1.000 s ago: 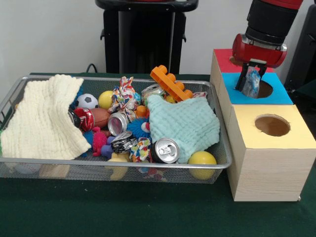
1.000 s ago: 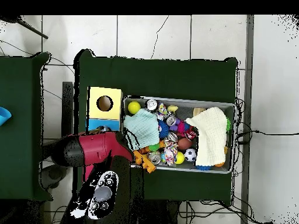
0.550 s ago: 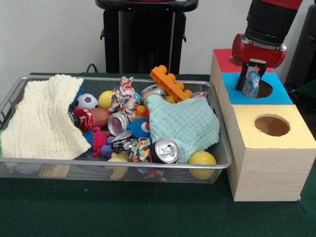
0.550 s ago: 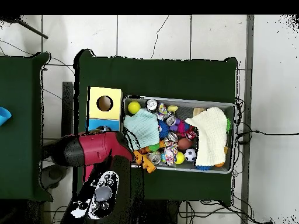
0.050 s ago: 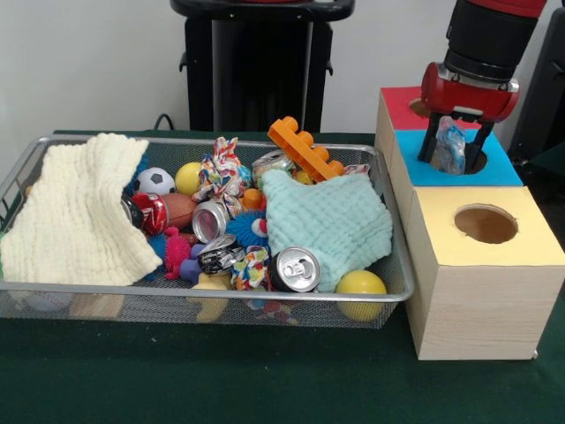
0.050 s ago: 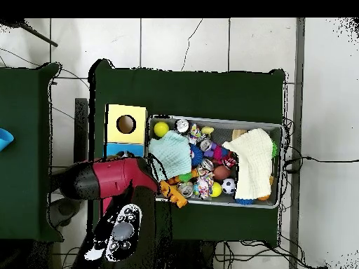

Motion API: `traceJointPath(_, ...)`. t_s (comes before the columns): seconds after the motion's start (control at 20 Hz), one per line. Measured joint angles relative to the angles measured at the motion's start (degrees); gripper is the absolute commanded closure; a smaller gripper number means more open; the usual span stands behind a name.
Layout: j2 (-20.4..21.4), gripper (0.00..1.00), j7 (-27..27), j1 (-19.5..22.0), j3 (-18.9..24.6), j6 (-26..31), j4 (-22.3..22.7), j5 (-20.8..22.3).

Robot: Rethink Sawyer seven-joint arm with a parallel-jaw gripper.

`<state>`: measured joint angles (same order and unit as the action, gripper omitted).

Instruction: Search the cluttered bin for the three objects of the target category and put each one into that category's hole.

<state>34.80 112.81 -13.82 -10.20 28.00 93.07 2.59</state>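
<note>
The end effector [image 5: 454, 146] has released a crumpled blue-and-clear wrapper [image 5: 450, 145] directly over the blue hole [image 5: 475, 160] of the sorting box [image 5: 481, 291]; the placing step is underway

Green-covered worktop [image 5: 221, 380] under everything. Black stand [image 5: 260, 71] against white wall behind. Overhead view: tiled floor [image 6: 210, 42], cables [image 6: 308, 160], second green worktop [image 6: 24, 140] beside.
</note>
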Motion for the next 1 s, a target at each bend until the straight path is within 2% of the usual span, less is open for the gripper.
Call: traceJointPath(1.0, 0.4, 0.0, 0.0, 0.9, 0.8, -0.1, 0.5, 0.0)
